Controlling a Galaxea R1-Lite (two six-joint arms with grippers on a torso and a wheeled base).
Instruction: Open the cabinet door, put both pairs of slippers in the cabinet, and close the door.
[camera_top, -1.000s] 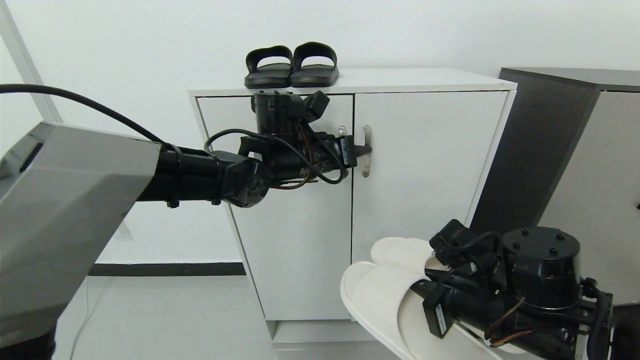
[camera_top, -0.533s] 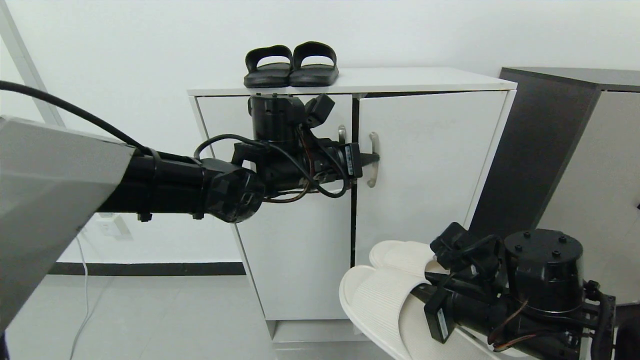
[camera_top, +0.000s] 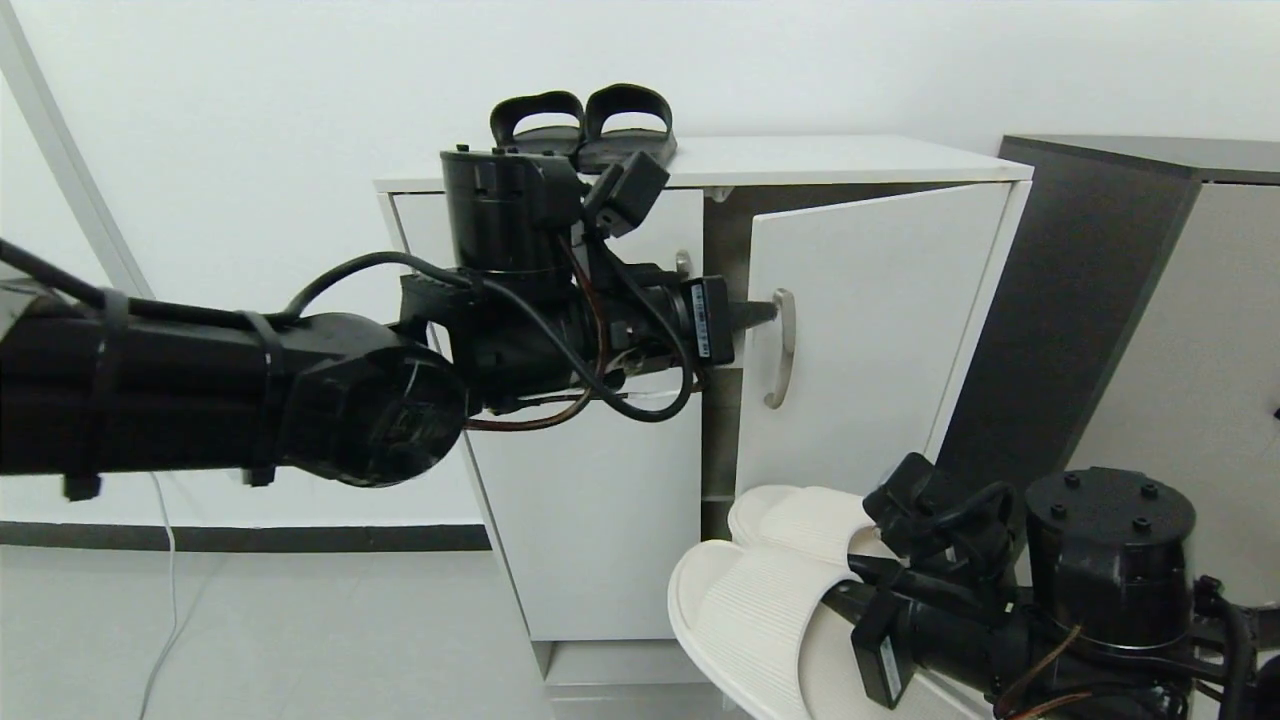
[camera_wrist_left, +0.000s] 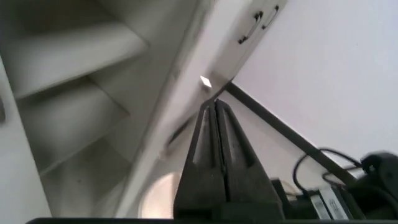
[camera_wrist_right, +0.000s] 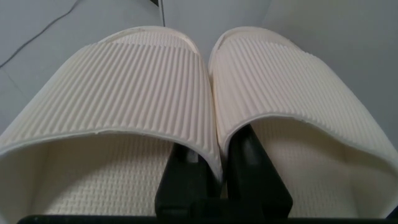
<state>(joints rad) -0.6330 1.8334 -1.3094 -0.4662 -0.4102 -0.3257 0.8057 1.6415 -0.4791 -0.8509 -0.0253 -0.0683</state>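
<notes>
The white cabinet (camera_top: 860, 155) has its right door (camera_top: 870, 330) swung partly ajar, leaving a dark gap along its left edge. My left gripper (camera_top: 768, 312) is shut, with its tip free, just off the door's metal handle (camera_top: 781, 350). In the left wrist view the fingertips (camera_wrist_left: 214, 109) are pressed together and the inner shelves (camera_wrist_left: 74, 56) show beside them. A black pair of slippers (camera_top: 585, 120) rests on the cabinet top. My right gripper (camera_top: 850, 592) is low at the front right, shut on the inner walls of the white slippers (camera_top: 760, 600), (camera_wrist_right: 155, 81).
The cabinet's left door (camera_top: 590, 500) stays closed, its handle (camera_top: 683, 264) just behind my left wrist. A dark grey cabinet (camera_top: 1080, 300) stands close on the right of the open door. A thin cable (camera_top: 160, 610) lies on the tiled floor at the left.
The right door went from closed to partly ajar. My left arm drew back toward me with the handle, which shifted right. The right arm with the white slippers shifted slightly.
</notes>
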